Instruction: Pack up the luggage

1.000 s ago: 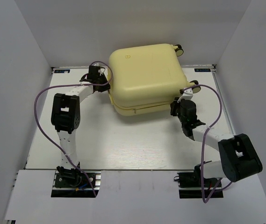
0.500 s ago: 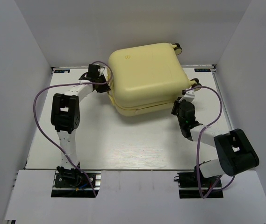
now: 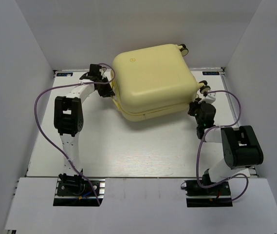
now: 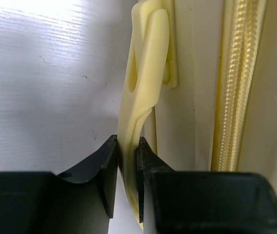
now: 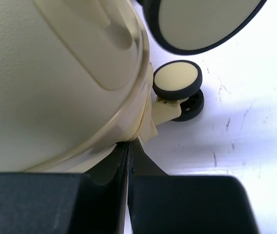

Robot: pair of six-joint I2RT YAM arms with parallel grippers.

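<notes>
Over the last second the right arm folded back on itself and the right tool (image 3: 199, 105) slid out along the luggage (image 3: 153, 80) to its wheeled corner, while the shell turned slightly on the table (image 3: 128, 146). The left tool (image 3: 102, 86) barely shifted. The luggage lay shut between the two tools, touching both. The left tool was clenched on the pale side handle (image 4: 145, 68), with the zip (image 4: 238, 73) just beyond it. The right tool's fingers were pressed together, tips at the seam, with a cream wheel (image 5: 177, 82) just ahead of them. Whether a zip pull sat between them was too hidden to tell. The step looked like bracing the case and working the zip. The next move probably called for a steady hold by the left tool while the right followed the seam round the corner.
</notes>
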